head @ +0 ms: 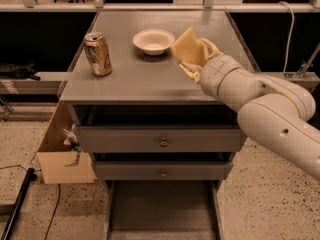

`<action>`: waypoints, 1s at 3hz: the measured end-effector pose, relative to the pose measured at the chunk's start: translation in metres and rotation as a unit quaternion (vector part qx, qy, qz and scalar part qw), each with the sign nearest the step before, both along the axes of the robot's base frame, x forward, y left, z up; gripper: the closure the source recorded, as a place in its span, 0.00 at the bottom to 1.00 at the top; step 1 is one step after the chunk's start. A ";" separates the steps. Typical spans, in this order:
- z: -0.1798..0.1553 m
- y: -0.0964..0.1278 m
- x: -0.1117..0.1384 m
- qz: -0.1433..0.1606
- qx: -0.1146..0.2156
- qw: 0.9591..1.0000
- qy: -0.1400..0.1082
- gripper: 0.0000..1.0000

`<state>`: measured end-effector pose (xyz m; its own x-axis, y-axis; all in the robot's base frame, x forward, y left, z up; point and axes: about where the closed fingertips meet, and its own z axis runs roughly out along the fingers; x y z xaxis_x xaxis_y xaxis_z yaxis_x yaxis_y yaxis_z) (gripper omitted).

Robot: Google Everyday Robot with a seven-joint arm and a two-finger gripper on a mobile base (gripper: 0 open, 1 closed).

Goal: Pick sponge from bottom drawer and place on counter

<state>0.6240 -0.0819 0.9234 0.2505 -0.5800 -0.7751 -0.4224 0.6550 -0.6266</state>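
The pale-yellow sponge (189, 47) is held in my gripper (196, 59), tilted up above the right part of the grey counter (135, 79), just right of the white bowl. My gripper is shut on the sponge, and my white arm (260, 104) reaches in from the right. The bottom drawer (161, 211) stands pulled open below, and its grey floor shows bare.
A soda can (98, 53) stands on the counter's left side. A white bowl (153, 41) sits at the counter's middle back. Two upper drawers with round knobs (163, 142) are closed. A cardboard box (62, 154) stands on the floor at the cabinet's left side.
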 end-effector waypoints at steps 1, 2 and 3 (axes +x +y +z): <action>0.000 -0.003 0.019 0.001 -0.033 0.999 -0.004 1.00; -0.005 -0.002 0.032 0.005 -0.055 0.998 -0.001 1.00; -0.019 0.001 0.037 0.011 -0.064 0.998 0.011 1.00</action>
<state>0.6612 -0.0811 0.9048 0.2482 -0.6691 -0.7005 -0.4508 0.5603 -0.6949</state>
